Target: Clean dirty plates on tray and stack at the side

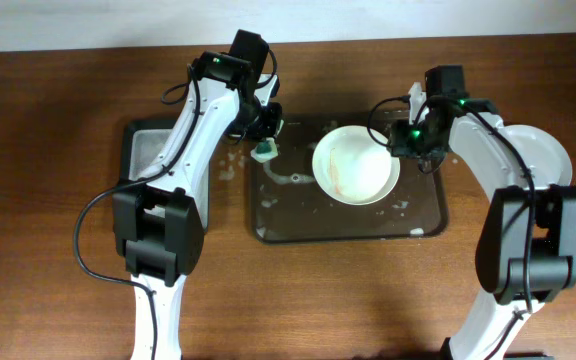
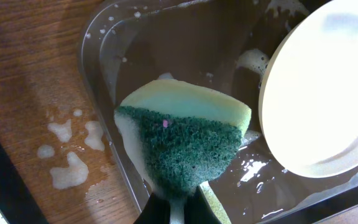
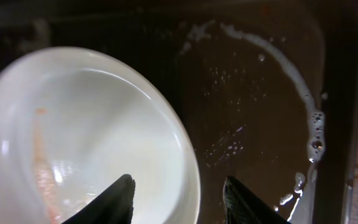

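White plate [image 3: 86,124] rim inside right tool [image 3: 179,180]

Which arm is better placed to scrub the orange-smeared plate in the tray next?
Likely left. The left gripper is shut on the sponge, close beside the plate in the tray. The right gripper is open astride the plate's rim and has no sponge.

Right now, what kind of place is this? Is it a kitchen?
Probably not a real kitchen, more a robot's dishwashing practice spot: a wooden table with a dark tray of soapy water, a white plate with an orange smear, and a green sponge.
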`<act>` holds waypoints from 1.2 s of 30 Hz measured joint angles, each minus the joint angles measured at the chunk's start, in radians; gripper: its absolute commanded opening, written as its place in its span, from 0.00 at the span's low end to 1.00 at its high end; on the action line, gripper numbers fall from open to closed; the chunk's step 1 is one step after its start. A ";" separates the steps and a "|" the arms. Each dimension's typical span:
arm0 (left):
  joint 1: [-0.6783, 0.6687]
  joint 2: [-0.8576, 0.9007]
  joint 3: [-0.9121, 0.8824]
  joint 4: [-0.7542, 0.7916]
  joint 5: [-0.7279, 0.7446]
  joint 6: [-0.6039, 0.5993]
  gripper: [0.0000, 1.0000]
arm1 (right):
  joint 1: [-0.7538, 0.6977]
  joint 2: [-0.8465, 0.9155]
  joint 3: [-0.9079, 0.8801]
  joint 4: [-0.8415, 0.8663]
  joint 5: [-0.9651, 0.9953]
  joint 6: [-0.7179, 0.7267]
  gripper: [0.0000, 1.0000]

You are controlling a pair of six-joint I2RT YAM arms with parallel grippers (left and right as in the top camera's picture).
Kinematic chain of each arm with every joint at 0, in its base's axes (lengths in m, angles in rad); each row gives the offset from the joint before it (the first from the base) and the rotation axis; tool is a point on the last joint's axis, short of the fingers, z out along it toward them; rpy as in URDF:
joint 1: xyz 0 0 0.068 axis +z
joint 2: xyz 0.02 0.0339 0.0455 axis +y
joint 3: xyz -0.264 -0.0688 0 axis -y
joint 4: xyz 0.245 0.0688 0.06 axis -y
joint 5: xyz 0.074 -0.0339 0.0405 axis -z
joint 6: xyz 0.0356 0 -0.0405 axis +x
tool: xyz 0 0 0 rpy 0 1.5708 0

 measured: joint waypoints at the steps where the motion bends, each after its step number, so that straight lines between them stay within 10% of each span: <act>1: -0.002 0.000 0.000 0.000 0.000 0.000 0.01 | 0.000 0.009 0.000 0.000 0.000 -0.005 0.43; 20: -0.028 0.000 0.000 0.008 0.000 0.000 0.01 | 0.000 0.093 0.000 0.001 -0.009 -0.052 0.04; 36: -0.028 0.000 0.000 0.040 0.008 0.000 0.01 | 0.007 0.130 0.094 -0.214 -0.215 0.007 0.04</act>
